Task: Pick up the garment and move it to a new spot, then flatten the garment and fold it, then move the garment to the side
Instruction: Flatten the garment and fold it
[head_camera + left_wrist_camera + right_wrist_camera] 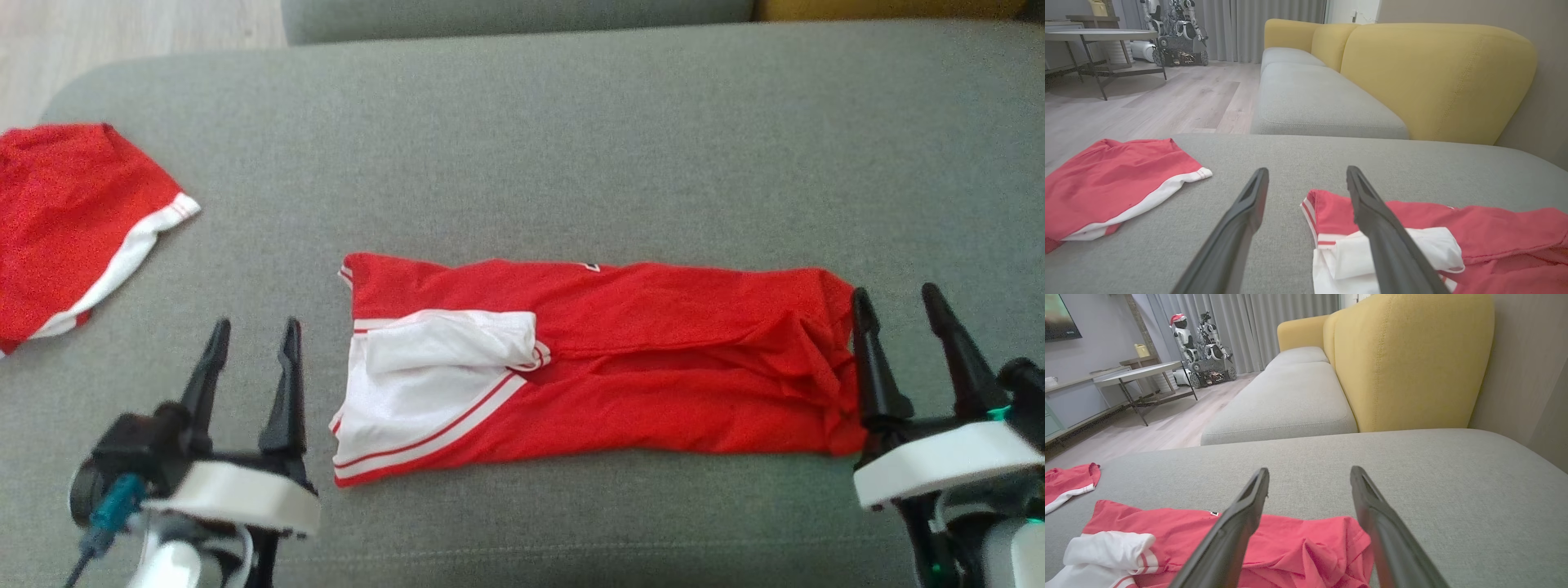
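Note:
A red garment (pixel 637 359) with a white side panel lies folded lengthwise into a long strip on the grey sofa seat (pixel 522 147). Its white end points left; its right end is bunched. My left gripper (pixel 255 328) stands open just left of the white end, holding nothing. In the left wrist view that gripper (pixel 1306 173) hovers over the seat with the garment (pixel 1474 228) beside its right finger. At the bunched right end my right gripper (pixel 896 296) is open and empty. The right wrist view has the right gripper (pixel 1309 471) above the garment's (pixel 1298 543) crumpled end.
A second red garment with white trim (pixel 65 229) lies at the seat's left edge. Yellow backrests (pixel 1437 77) and more grey cushions stretch beyond. Wooden floor, a table (pixel 1098 36) and another robot (pixel 1175 32) stand further off.

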Controlling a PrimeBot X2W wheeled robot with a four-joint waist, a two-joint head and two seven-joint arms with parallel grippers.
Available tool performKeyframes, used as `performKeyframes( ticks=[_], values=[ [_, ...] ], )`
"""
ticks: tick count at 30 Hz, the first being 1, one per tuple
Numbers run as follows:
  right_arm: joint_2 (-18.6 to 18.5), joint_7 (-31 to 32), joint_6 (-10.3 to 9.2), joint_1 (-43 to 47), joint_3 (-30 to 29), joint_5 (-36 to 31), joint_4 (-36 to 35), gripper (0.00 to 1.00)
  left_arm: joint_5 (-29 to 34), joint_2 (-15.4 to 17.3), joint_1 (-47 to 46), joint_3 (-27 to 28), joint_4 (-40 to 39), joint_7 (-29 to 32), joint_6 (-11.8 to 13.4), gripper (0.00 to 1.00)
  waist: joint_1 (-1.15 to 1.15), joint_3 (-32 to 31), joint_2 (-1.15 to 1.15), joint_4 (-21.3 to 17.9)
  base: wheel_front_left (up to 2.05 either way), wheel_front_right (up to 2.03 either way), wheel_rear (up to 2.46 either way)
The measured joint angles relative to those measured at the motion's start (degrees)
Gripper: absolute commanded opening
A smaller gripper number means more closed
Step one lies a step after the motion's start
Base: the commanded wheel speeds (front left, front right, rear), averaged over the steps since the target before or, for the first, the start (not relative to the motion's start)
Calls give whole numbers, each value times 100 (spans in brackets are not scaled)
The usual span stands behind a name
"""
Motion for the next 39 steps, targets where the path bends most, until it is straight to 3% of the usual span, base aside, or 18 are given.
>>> performKeyframes(
  ticks=[8, 29, 33, 39],
  values=[
    [40, 1, 0, 257, 113, -13, 158, 100, 48, 93, 380, -133, -92, 200, 118, 100, 0, -279, 0, 12, 0, 0, 0],
    [65, 5, 0, 229, 68, -1, 282, 100, 48, 138, 368, -146, -164, 248, 172, 100, 0, -193, 0, 72, 0, 0, 0],
    [11, 9, 0, -176, -246, 24, 797, 100, 48, 138, 286, -147, -201, 243, 174, 100, 0, -38, 0, 73, 0, 0, 0],
    [-237, 174, 0, -1163, -205, -15, 1902, 100, 48, 62, 13, -212, -190, 182, 154, 100, 0, 257, 0, 113, 0, 0, 0]
  ],
)
